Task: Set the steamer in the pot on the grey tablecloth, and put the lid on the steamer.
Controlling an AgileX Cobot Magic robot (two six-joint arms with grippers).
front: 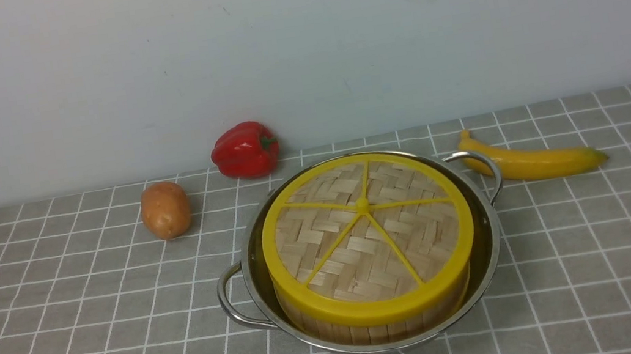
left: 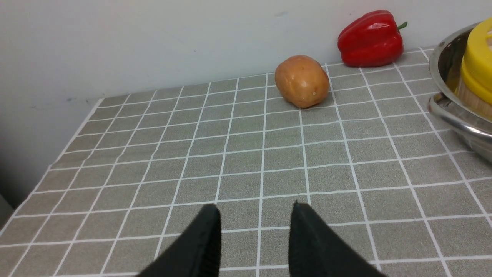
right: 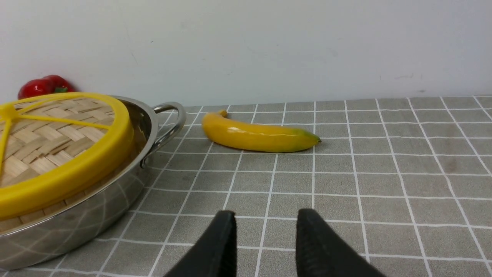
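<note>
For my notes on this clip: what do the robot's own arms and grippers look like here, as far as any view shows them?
Only the fingertips show. The left gripper has two matte black fingers that taper to blunt, rounded tips, with fine ribbing on their inner faces. The right gripper looks the same: black, tapered, ribbed inside. No cables, markings or arm links are visible in any view; the front view shows neither arm.

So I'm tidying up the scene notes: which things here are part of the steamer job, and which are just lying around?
Part of the job: steamer, pot, lid, grey tablecloth.

Just lying about: potato, red pepper, banana.
</note>
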